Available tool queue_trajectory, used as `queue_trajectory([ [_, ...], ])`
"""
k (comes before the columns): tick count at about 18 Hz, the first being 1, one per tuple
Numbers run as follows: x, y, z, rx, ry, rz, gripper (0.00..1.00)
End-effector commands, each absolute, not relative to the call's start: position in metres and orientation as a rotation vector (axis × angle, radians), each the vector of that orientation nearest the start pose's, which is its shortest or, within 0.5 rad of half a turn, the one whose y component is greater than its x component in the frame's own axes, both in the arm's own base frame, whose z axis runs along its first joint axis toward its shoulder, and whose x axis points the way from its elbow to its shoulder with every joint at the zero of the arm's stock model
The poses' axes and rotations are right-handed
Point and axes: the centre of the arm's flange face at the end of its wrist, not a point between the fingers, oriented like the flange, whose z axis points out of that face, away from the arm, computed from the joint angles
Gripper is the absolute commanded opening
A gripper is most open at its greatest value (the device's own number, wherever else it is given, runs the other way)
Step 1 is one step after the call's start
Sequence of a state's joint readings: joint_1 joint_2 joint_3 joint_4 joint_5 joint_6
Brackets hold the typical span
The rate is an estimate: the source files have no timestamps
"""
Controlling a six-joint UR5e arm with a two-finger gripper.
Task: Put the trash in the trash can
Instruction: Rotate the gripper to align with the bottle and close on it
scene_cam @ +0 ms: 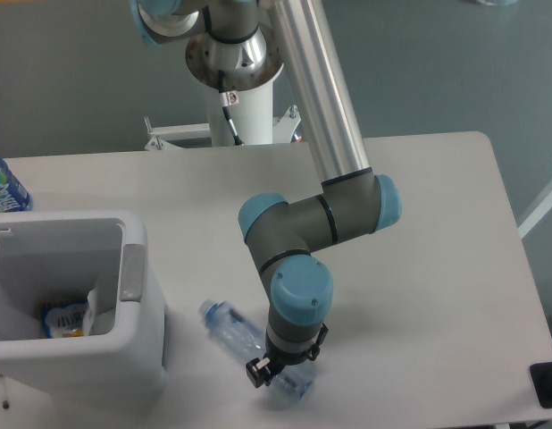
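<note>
The clear crinkled water bottle lies on its side on the table, pale blue cap pointing up-left toward the bin. My gripper points down over the bottle's base end, its fingers on either side of the bottle. The wrist hides the fingertips, so I cannot tell whether they press on it. The white trash can stands at the left, with a grey pad on its right rim. A white crumpled wrapper shows inside it, against the right wall.
A blue and yellow packet lies in the bin. A bottle with a bright blue label stands at the far left edge. A black object sits at the table's front right corner. The robot's base column stands behind the table.
</note>
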State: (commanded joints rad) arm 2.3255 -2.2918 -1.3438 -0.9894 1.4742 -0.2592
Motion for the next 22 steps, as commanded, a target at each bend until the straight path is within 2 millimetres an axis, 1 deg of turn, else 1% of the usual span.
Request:
queue_trajectory([
  [3, -0.398, 0.632, 0.207, -2.652, -1.465, -0.109, 0.63],
  [8, -0.397, 0.631, 0.210, -2.654, -1.456, -0.107, 0.60],
  [11, -0.397, 0.631, 0.217, -2.653, -1.433, -0.104, 0.59],
  [13, -0.397, 0.631, 0.226, -2.667, -1.380, -0.095, 0.59],
  [17, -0.399, 0.630, 0.252, -2.695, -1.232, -0.070, 0.59],
  [18, -0.402, 0.628, 0.257, -2.691, -1.219, -0.067, 0.59],
  [19, -0.408, 0.626, 0.266, -2.678, -1.211, -0.057, 0.59],
  [21, -0.431, 0.618, 0.282, -2.626, -1.207, -0.032, 0.59],
  [22, -0.437, 0.616, 0.292, -2.600, -1.203, -0.029, 0.59],
])
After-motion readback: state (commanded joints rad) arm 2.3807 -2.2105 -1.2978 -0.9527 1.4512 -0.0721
